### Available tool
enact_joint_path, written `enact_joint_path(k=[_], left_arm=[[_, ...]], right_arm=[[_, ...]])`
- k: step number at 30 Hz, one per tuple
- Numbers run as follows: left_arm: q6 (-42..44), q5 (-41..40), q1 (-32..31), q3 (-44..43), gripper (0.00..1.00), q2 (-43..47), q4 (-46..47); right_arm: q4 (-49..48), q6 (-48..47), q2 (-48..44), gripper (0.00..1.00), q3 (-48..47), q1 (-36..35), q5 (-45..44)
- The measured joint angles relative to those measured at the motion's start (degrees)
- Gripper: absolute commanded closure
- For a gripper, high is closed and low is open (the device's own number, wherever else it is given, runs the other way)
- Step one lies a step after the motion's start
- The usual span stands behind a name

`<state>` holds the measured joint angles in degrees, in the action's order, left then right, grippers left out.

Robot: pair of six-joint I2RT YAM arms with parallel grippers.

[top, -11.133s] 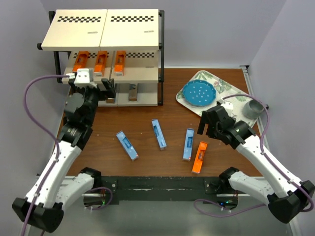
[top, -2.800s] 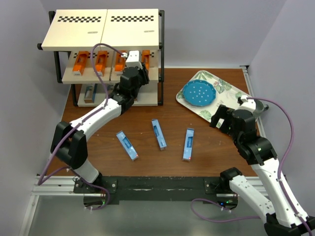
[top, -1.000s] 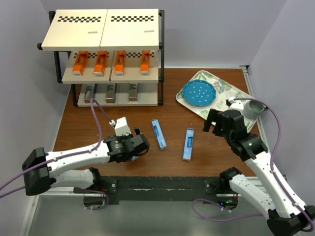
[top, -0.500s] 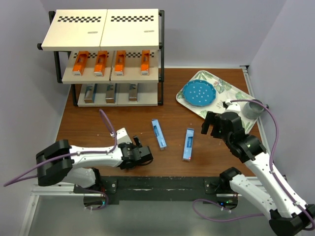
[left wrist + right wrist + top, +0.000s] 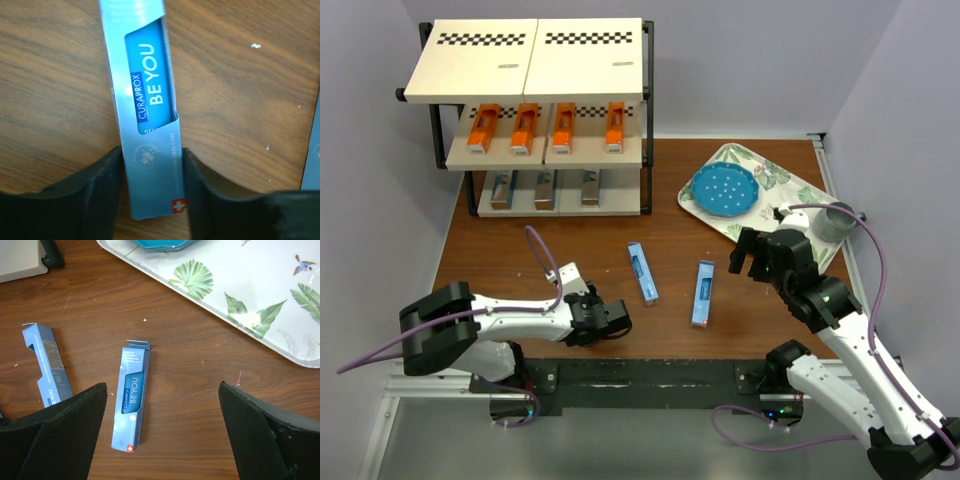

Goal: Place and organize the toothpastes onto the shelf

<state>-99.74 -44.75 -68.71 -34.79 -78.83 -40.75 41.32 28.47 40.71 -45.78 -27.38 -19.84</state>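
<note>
Shelf (image 5: 525,60) stands far left, at the back of the bench (image 5: 520,250). Its middle tier carries four orange cartons (image 5: 525,128) in a row, each lying front to back. The bottom tier carries three silver-grey cartons (image 5: 544,188) side by side.

Left gripper (image 5: 152,156) is low over the near edge of the bench, left of centre. Its jaws are drawn in narrow, pressing both long sides of a light blue carton (image 5: 142,95) near one end. That carton lies flat on the wood, "BE YOU" face up.

To the right, the second blue carton (image 5: 642,272) lies flat mid-bench, slightly angled. The third blue carton (image 5: 703,293) lies flat a little further right, apart from it, with the flap at its far end open.

Right gripper (image 5: 161,385) hangs above the bench, right of the third carton. Its jaws are spread wide and grasp nothing.

Floral tray (image 5: 775,175) sits far right, near that gripper. A blue plate (image 5: 722,190) rests on it, with a grey cup (image 5: 832,222) at its right end.
</note>
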Motion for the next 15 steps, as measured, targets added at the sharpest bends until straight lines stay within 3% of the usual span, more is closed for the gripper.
enact_joint_path(k=[2, 5, 15], left_arm=[[0.2, 0.39, 0.0, -0.15, 0.64, 0.02, -0.11], [0.9, 1.33, -0.02, -1.22, 0.68, 0.37, -1.03], [5.25, -0.59, -0.07, -11.34, 0.68, 8.11, -10.54]], right_arm=[[0.0, 0.0, 0.0, 0.03, 0.0, 0.0, 0.0], [0.0, 0.04, 0.02, 0.03, 0.0, 0.0, 0.0], [-0.04, 0.57, 0.15, 0.03, 0.0, 0.0, -0.02]])
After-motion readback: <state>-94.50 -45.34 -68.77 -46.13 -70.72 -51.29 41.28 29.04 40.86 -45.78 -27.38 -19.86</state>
